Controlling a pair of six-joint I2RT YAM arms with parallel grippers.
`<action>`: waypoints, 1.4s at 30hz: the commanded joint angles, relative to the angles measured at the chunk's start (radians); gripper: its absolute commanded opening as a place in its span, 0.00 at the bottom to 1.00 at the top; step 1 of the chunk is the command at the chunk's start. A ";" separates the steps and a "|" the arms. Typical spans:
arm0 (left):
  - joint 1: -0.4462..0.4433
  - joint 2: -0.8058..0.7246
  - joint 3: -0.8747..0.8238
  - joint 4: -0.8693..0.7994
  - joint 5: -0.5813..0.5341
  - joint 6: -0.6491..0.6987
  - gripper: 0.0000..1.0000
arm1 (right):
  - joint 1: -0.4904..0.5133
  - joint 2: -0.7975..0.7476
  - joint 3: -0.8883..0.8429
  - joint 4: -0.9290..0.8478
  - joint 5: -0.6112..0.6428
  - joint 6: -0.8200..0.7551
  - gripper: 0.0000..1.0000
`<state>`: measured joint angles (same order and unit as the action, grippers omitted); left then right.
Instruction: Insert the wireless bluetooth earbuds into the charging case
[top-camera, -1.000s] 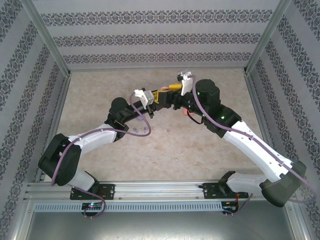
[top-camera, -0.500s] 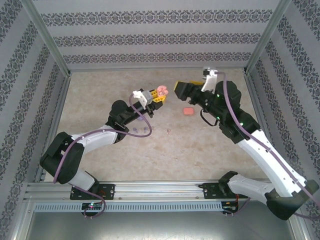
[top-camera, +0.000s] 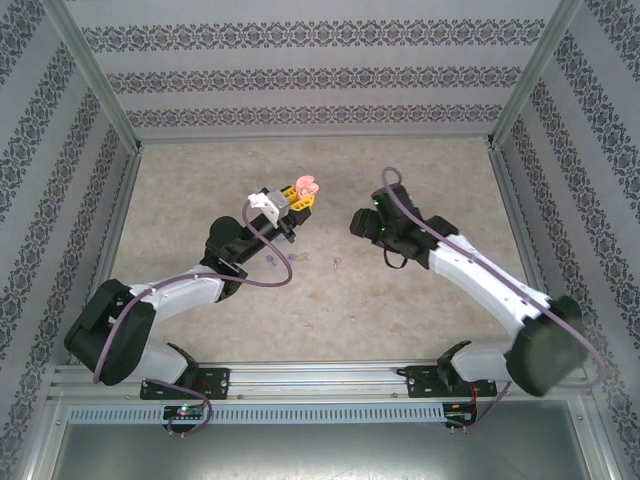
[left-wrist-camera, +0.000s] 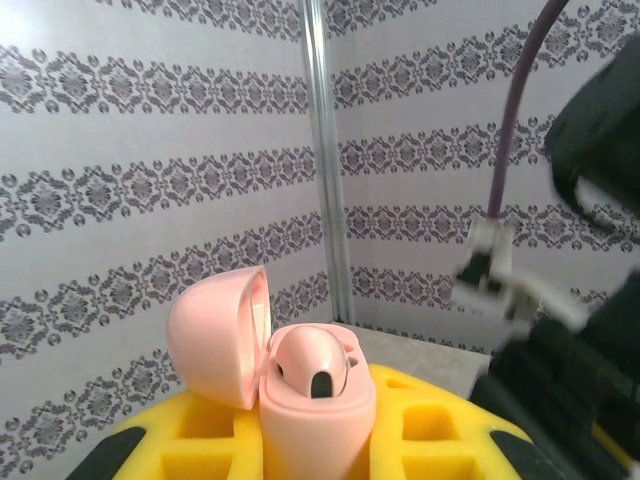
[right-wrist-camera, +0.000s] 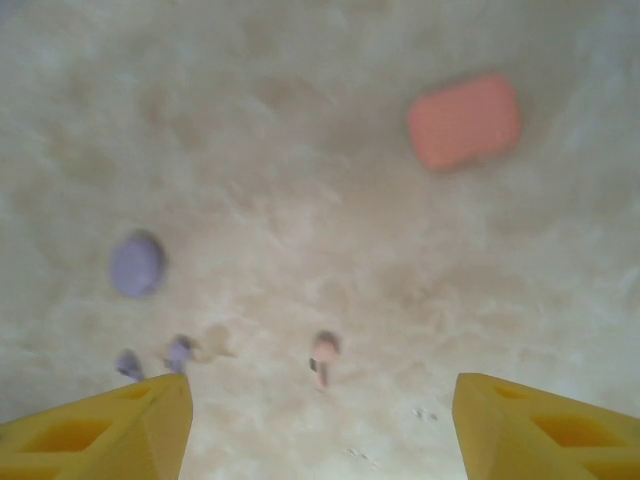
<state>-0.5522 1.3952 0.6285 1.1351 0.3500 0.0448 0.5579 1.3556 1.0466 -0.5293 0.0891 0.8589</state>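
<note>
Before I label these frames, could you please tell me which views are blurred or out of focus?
Right wrist view: soft throughout, the orange case and pink earbud smeared. Left wrist view: the pink case is crisp, the right arm behind it blurred. Top external view: sharp, evenly lit.

Soft even light, right-wrist blur

Overhead rear view; two close wrist views
</note>
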 joint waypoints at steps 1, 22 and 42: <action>0.019 -0.044 -0.030 0.082 -0.058 0.001 0.00 | 0.027 0.113 0.081 -0.080 0.007 0.061 0.68; 0.050 -0.107 -0.088 0.117 -0.095 -0.004 0.00 | 0.111 0.631 0.419 -0.300 -0.062 0.078 0.50; 0.055 -0.105 -0.095 0.126 -0.095 -0.001 0.00 | 0.129 0.735 0.501 -0.363 -0.027 0.092 0.44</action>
<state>-0.5083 1.3067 0.5388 1.1976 0.2565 0.0448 0.6724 2.0647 1.5253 -0.8574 0.0387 0.9298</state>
